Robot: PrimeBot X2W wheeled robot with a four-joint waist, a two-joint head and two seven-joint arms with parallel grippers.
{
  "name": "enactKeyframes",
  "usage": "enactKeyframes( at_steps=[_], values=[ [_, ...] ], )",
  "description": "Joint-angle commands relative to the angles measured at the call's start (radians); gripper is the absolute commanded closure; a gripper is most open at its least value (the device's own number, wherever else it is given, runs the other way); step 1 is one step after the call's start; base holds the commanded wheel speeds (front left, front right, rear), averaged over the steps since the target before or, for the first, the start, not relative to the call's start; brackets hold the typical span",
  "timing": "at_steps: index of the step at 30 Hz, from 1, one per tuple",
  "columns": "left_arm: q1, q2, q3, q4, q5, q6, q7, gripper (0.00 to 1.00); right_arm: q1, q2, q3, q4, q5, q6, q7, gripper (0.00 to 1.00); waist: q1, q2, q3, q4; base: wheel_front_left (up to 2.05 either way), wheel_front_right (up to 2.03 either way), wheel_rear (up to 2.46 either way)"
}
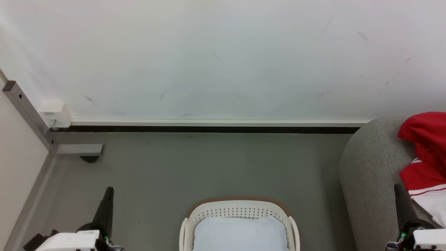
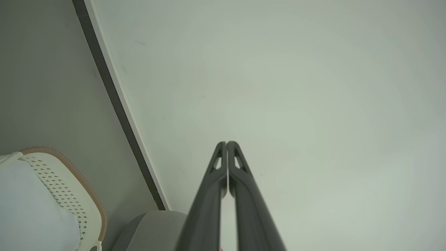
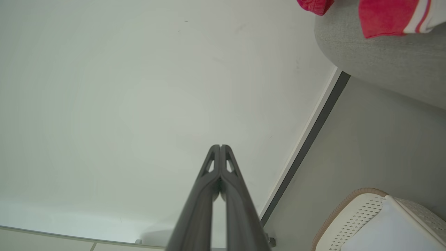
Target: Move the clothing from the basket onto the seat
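Left gripper (image 2: 227,143), left of the basket (image 1: 240,209): fingers pressed together, empty. Basket holds 1 pale pad (image 1: 240,233). Right gripper (image 3: 220,146), right of the basket: fingers together, empty. Clothing (image 1: 423,139) lies on the seat (image 1: 369,167), right of the basket.

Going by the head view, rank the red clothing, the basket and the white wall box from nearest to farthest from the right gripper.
1. The clothing, on the sofa, just right of the right gripper.
2. The basket, bottom centre, to the gripper's left.
3. The white wall box, far left, low on the wall.
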Motion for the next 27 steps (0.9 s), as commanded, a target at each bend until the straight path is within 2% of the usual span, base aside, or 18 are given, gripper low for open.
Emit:
enactKeyframes(
  at_steps=[1,17,27],
  values=[
    [-0.012,0.003,0.005,-0.005,-0.026,0.001,0.006,1.0,-0.011,-0.009,-0.006,0.003,0.023,-0.002,0.006,1.0,0.0,0.0,0.0,0.001,0.0,0.0,0.0],
    [-0.019,0.001,0.013,-0.009,-0.132,0.004,0.036,1.0,-0.022,-0.022,-0.009,0.008,0.138,-0.002,0.023,1.0,0.0,0.0,0.001,0.006,0.0,0.0,0.0],
    [-0.019,0.001,0.013,-0.008,-0.128,0.003,0.036,1.0,-0.021,-0.023,-0.005,0.007,0.136,-0.002,0.018,1.0,0.0,0.0,0.001,0.006,0.0,0.0,0.0]
  ],
)
